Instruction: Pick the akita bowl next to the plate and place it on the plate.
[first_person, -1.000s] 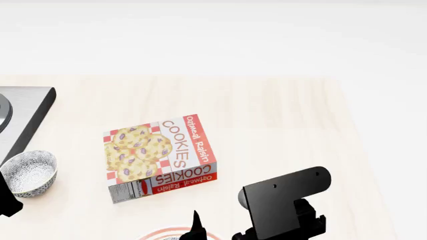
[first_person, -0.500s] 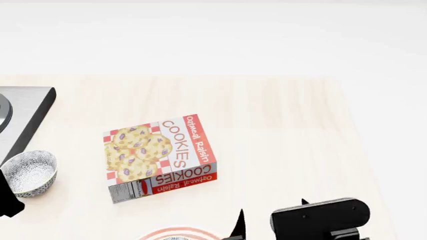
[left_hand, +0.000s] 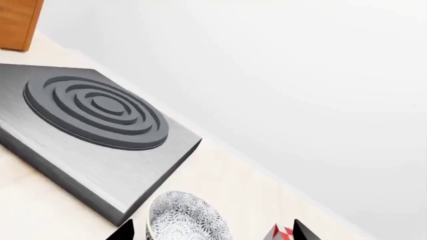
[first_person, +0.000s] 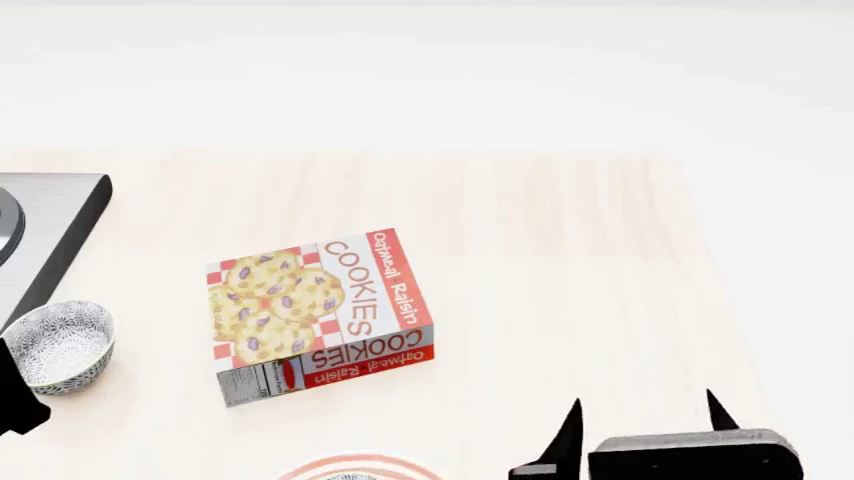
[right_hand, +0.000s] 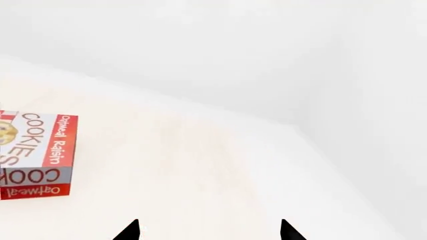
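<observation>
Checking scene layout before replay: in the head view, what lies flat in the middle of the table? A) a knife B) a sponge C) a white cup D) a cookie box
D: the cookie box lies flat on the table, its "COOKIES" lettering facing up, to the right of the speckled bowl.

Shows a speckled bowl (left_hand: 189, 219) just beside a grey hob slab (left_hand: 93, 135) with concentric rings, between two spread black fingertips (left_hand: 123, 231).
</observation>
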